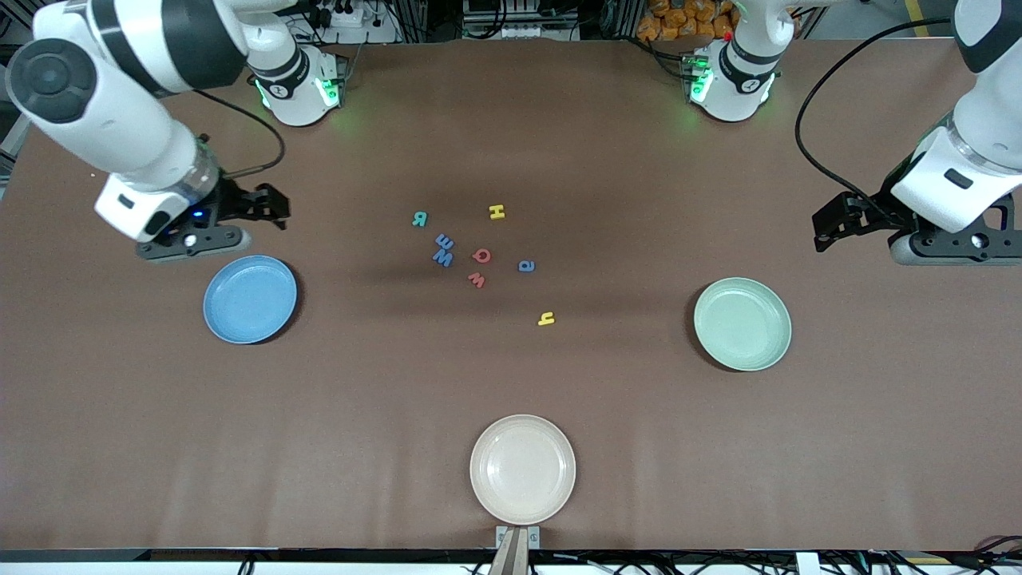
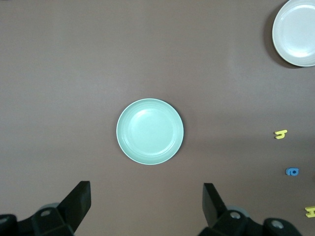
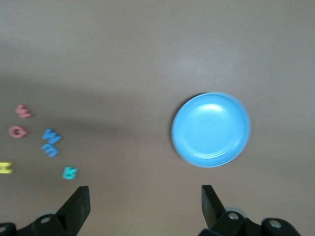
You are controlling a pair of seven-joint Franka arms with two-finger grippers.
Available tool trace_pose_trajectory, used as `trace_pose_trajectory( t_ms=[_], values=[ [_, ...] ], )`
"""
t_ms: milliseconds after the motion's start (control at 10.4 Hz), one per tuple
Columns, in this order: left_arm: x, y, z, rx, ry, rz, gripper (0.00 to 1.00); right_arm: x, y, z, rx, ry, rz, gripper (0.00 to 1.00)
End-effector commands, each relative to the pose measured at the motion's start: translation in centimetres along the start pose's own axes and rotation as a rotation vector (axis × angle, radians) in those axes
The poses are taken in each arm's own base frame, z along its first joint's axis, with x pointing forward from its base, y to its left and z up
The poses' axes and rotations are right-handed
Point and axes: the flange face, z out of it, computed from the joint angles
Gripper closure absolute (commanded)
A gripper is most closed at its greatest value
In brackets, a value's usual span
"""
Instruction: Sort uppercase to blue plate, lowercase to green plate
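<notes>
Blue plate (image 1: 250, 299) near right end effector (image 1: 267, 206) | letters (image 1: 477, 255) mid-table

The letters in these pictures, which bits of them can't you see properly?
- Two blue letters in the front view: touching, too small to tell capital from small.
- Yellow H in the left wrist view: cut off by the picture's edge.
- Yellow letter in the right wrist view: cut off by the edge, and blurred.
- Red letters in the right wrist view: blurred shapes.
</notes>
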Motion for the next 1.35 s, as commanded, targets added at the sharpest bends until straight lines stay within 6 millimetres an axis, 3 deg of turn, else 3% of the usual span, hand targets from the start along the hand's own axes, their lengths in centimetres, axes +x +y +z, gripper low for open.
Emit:
trace_pose_trajectory(
  t_ms=[0, 193, 1256],
  values=[
    [0.1, -0.1, -0.3, -0.009, 0.01, -0.011, 0.0, -0.4, 3.6, -1.5, -0.121, 0.02, -0.099, 0.0],
    [0.2, -0.2, -0.2, -0.009, 0.01, -0.013, 0.0, -0.2, 5.2, -1.6, -0.141, 0.037, -0.113, 0.0],
    [0.5, -0.1, -0.3, -0.013, 0.028, -0.013, 0.0, -0.1, 5.6, -1.0, -0.138, 0.033, -0.108, 0.0]
  ],
)
